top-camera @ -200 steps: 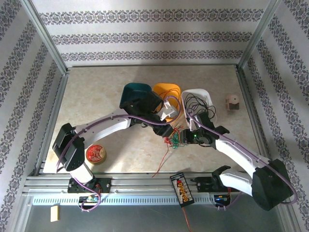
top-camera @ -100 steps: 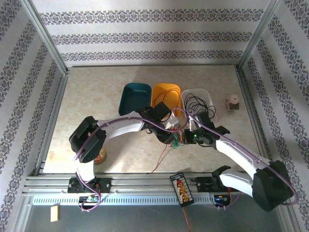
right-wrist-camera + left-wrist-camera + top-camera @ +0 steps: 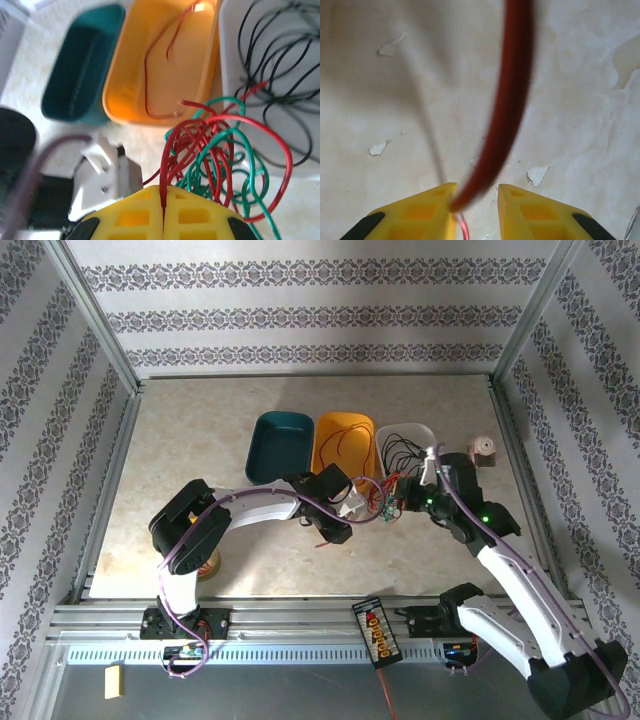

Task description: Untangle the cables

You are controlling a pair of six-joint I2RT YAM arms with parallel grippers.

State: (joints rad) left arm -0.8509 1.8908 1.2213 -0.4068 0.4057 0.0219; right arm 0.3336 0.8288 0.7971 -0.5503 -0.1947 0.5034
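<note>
A tangle of red and green cables (image 3: pixel 384 503) (image 3: pixel 225 160) hangs in front of the white bin (image 3: pixel 420 432). My right gripper (image 3: pixel 163 189) (image 3: pixel 403 499) is shut on one red cable of that bundle, which rises straight out of the closed fingertips. More black cables (image 3: pixel 280 75) lie coiled in the white bin, and a loose red cable (image 3: pixel 150 65) lies in the orange bin (image 3: pixel 343 443). My left gripper (image 3: pixel 477 192) (image 3: pixel 338 522) points down at the table just left of the tangle. Its jaws stand a little apart, with a blurred red cable (image 3: pixel 507 100) running up between them against the left finger (image 3: pixel 440 197).
A teal bin (image 3: pixel 279 445) stands left of the orange one. A round tin with a red lid lies partly under the left arm. A black connector board (image 3: pixel 376 631) sits on the front rail. A small wooden object (image 3: pixel 483 450) stands at the back right.
The right gripper shut on a red cable and carried the tangle back and right, towards the white bin. The left arm dropped lower and its jaws narrowed around the trailing red cable.
</note>
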